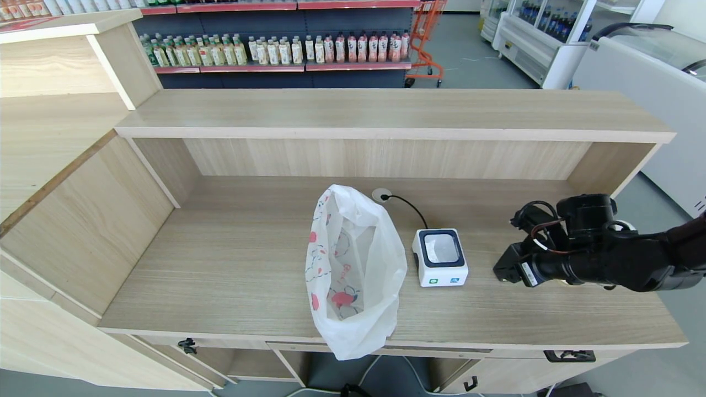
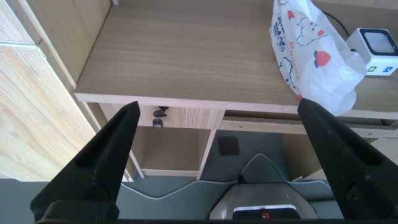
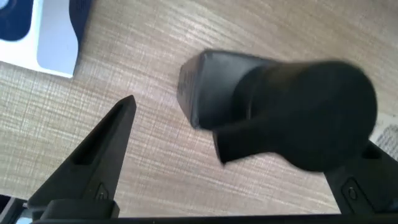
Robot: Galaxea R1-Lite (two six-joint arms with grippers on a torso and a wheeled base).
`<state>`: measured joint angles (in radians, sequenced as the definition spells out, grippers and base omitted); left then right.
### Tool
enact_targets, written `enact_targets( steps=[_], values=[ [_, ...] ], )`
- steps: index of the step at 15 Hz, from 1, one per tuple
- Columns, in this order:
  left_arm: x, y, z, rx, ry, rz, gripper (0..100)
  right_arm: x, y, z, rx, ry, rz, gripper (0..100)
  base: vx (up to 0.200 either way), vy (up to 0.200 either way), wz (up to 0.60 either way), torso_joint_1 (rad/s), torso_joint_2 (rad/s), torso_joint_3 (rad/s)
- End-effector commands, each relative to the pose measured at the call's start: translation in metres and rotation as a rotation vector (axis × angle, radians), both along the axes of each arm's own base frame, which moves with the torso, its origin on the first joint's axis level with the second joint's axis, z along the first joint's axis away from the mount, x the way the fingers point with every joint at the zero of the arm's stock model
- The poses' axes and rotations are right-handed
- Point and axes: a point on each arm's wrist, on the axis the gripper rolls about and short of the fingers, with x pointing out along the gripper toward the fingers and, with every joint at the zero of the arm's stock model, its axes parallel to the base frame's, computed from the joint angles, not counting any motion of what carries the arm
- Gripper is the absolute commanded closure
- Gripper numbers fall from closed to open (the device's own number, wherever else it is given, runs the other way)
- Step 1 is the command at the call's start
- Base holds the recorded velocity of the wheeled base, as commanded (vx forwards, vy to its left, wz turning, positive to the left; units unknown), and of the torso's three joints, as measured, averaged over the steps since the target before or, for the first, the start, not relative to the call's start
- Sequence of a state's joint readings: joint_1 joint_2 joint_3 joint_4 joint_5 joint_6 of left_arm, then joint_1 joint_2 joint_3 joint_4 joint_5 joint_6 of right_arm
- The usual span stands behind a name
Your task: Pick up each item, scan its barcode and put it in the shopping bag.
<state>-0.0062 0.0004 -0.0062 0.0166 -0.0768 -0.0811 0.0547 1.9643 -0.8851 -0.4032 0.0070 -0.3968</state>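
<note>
- My right pincer (image 1: 507,267) is low over the tabletop (image 1: 231,264), at 3 o'clock from the scanner (image 1: 439,257) and a little apart from it.
- Its fingers are spread wide. A dark item (image 3: 280,106) lies on the wood between them, with a gap showing on one side. It is too blurred for me to tell what it is.
- My left pincer (image 2: 217,106) is wide too and carries nothing. It hangs off the tabletop's near edge and above its level, at about 7 o'clock from the bag (image 1: 353,264).
- The bag, white with red prints, lies mid-tabletop. Its mouth gapes towards 12 o'clock and its lower end droops over the near edge. I cannot tell what is inside.
- The scanner sits just beside the bag at 3 o'clock, window up.
- A black cable (image 1: 408,207) runs from the scanner towards 11 o'clock into a round hole (image 1: 381,194) in the tabletop.
</note>
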Motion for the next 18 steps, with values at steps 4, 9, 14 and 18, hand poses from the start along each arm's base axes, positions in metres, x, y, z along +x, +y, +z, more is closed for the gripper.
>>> enact_targets(
  steps=[4, 9, 14, 18],
  values=[
    [0.000, 0.000, 0.000, 0.000, 0.000, 0.000, 0, -0.019, -0.002, 0.009, 0.037, -0.002, -0.055, 0, 0.000, 0.000, 0.00, 0.000, 0.00, 0.000],
    [0.000, 0.000, 0.000, 0.000, 0.000, 0.000, 0, -0.021, 0.002, 0.000, 0.078, 0.037, -0.053, 0, 0.000, 0.000, 0.00, 0.000, 0.00, 0.000],
    [0.000, 0.000, 0.000, 0.000, 0.000, 0.000, 0, -0.022, 0.020, -0.007, 0.226, 0.081, -0.008, 0, 0.000, 0.000, 0.00, 0.000, 0.00, 0.000],
    [0.000, 0.000, 0.000, 0.000, 0.000, 0.000, 0, -0.013, 0.031, -0.016, 0.272, 0.057, 0.048, 0, 0.000, 0.000, 0.00, 0.000, 0.00, 0.000]
  ],
)
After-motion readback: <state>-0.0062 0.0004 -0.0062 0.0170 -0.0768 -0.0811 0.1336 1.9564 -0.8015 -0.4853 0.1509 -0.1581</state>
